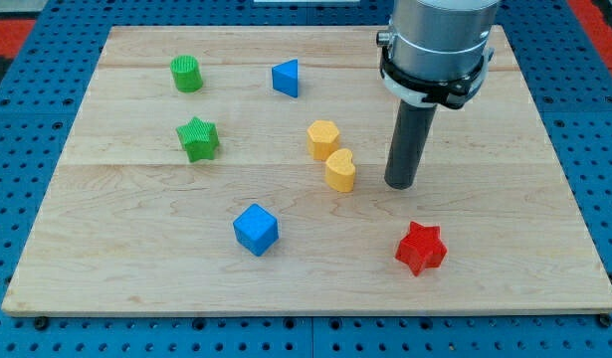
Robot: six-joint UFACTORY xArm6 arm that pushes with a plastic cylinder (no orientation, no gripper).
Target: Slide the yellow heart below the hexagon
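The yellow heart (pixel 339 170) lies near the board's middle, touching the lower right side of the yellow hexagon (pixel 323 138). My tip (pixel 400 185) rests on the board to the right of the heart, with a small gap between them. The dark rod rises from the tip to the grey arm at the view's top right.
A green cylinder (pixel 187 74) and a green star (pixel 198 139) sit at the left. A blue triangle (pixel 286 78) is at the top middle. A blue cube (pixel 255 229) is below centre. A red star (pixel 420 248) lies below my tip. The wooden board (pixel 116 259) sits on a blue surface.
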